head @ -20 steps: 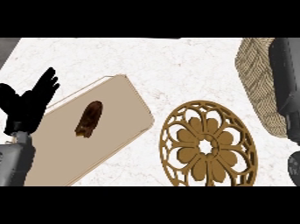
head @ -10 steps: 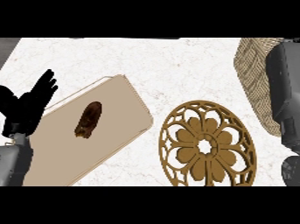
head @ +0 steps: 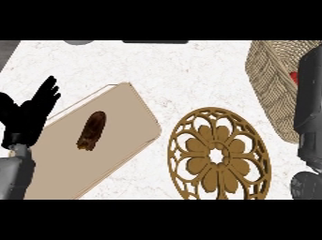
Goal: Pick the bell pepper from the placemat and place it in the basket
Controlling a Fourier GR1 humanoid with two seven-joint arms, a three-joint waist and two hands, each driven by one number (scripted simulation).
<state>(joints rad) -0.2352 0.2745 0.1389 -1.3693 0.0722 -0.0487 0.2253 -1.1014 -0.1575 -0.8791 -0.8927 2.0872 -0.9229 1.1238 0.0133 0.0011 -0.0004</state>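
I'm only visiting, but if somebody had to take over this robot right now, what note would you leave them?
Left hand: open, resting at the view's left edge, holding nothing.
Right hand: out of sight; only its forearm shows, stretched over the basket.
Placemat: no pepper on it.
Bell pepper: probably the bit of red in the basket beside the forearm; I cannot tell whether it is released.
Done: pepper off the placemat and at the basket.
Left: confirm the release, draw the right arm back.
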